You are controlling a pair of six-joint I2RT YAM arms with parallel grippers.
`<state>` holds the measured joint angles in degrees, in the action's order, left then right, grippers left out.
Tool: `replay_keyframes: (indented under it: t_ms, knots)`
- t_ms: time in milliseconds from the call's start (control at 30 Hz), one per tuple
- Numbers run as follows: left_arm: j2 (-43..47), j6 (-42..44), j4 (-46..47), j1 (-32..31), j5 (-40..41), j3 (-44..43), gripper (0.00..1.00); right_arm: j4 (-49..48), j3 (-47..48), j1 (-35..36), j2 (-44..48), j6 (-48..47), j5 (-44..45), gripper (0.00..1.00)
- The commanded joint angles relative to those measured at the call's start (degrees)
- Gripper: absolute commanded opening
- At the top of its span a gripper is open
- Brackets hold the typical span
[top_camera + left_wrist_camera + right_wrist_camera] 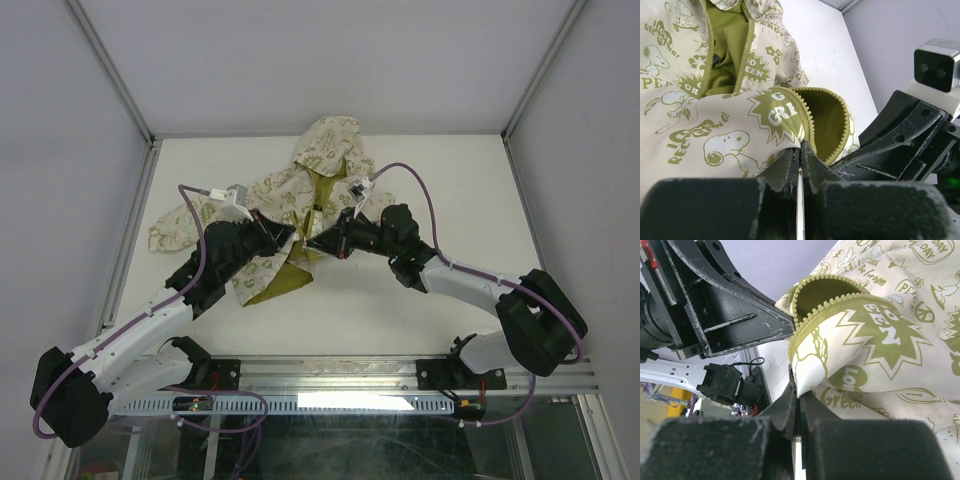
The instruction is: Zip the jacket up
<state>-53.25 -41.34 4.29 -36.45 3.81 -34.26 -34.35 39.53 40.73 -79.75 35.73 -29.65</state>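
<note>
A white table (430,290) carries 1 thing: a cream jacket (285,190) with green prints, lying near the middle and toward the far edge. Its hood (330,140) reaches the far edge, 1 sleeve (175,228) lies out to the left, and the front is open.

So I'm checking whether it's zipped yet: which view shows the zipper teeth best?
Left wrist: both rows of zipper teeth run apart up the open front. Right wrist shows only one curled stretch; top external shows the jacket small, teeth unreadable.
</note>
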Motion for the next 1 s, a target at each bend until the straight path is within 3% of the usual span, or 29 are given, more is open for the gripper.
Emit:
replay_keyframes:
  t_ms: [0,967]
  knots:
    - [0.0,1.2,0.5,-0.8,2.5,-3.5,0.00,-1.2,1.3,0.7,2.9,-1.2,1.1,0.00]
    - [-0.4,1.9,-0.6,-1.9,3.9,-4.0,0.00,0.6,1.9,1.4,2.8,-1.2,1.1,0.00]
